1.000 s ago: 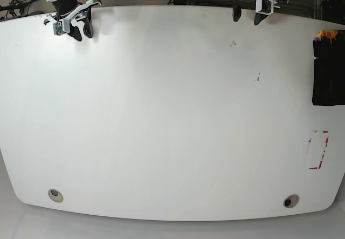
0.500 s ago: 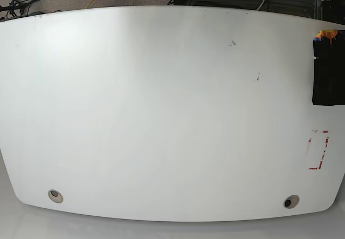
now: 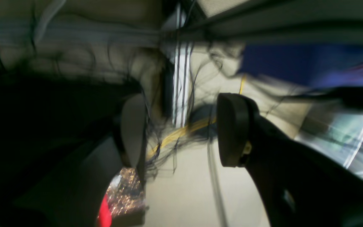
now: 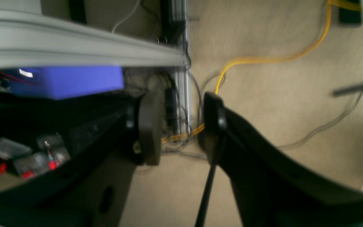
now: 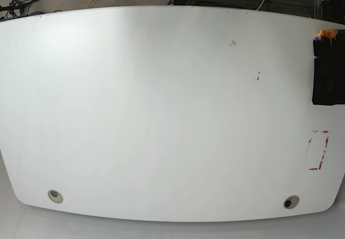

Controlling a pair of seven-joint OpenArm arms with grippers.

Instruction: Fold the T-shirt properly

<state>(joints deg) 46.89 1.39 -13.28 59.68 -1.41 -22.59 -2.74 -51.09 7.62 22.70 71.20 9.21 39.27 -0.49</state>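
Note:
The T-shirt point(image 5: 329, 73) lies as a flat black rectangle at the right edge of the white table point(image 5: 161, 115), cut off by the frame, with a small orange patch at its far corner. Neither arm shows in the base view. In the left wrist view my left gripper point(image 3: 181, 130) is open over the floor behind the table, and nothing sits between its fingers point(image 3: 232, 129). The right wrist view shows my right gripper point(image 4: 181, 126) open too, with a narrower gap, above floor cables and holding nothing.
A red-outlined rectangle point(image 5: 318, 150) is marked near the table's right edge. Two round grommet holes point(image 5: 55, 196) point(image 5: 291, 202) sit along the front. Behind the table are a yellow cable point(image 4: 263, 60), tangled wires and an aluminium frame post point(image 3: 180, 82).
Both arms have pulled back past the table's far edge and left the base view. The T-shirt has not moved.

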